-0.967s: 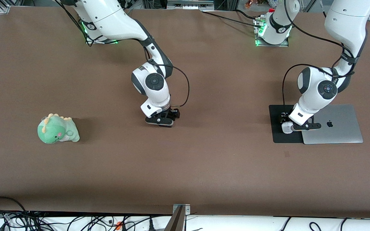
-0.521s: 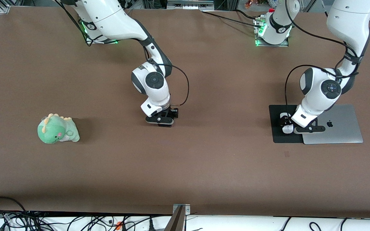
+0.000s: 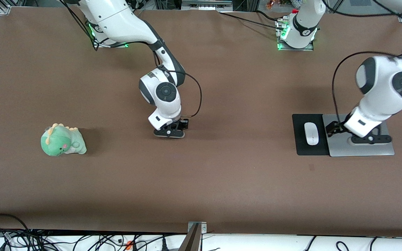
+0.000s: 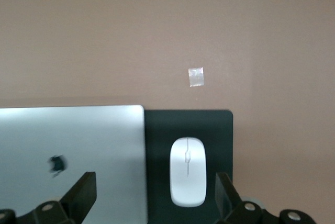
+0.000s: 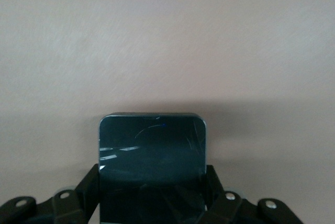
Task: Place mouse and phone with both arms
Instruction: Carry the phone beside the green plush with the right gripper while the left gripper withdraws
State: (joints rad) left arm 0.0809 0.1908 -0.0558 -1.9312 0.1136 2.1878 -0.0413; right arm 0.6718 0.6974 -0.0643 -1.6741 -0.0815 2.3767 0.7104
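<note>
Black fingers of our right gripper press together on the phone, pinching its two long edges; the dark glass sticks out past the fingertips, just above the brown table. In the front view the gripper hangs low over the middle of the table and hides the phone.

Our left gripper hovers over the silver laptop toward the left arm's end of the table, its fingers spread wide apart with nothing between them. Just beside it, toward the right arm's end, the white mouse lies flat on the black pad, clear of the fingers. The pad's edge toward the left arm's end is tucked under the laptop. Nearer the front camera than the pad, a small scrap of tape sticks to the table.

Well apart from both of our grippers, toward the right arm's end, a green plush dinosaur lies on the table.
</note>
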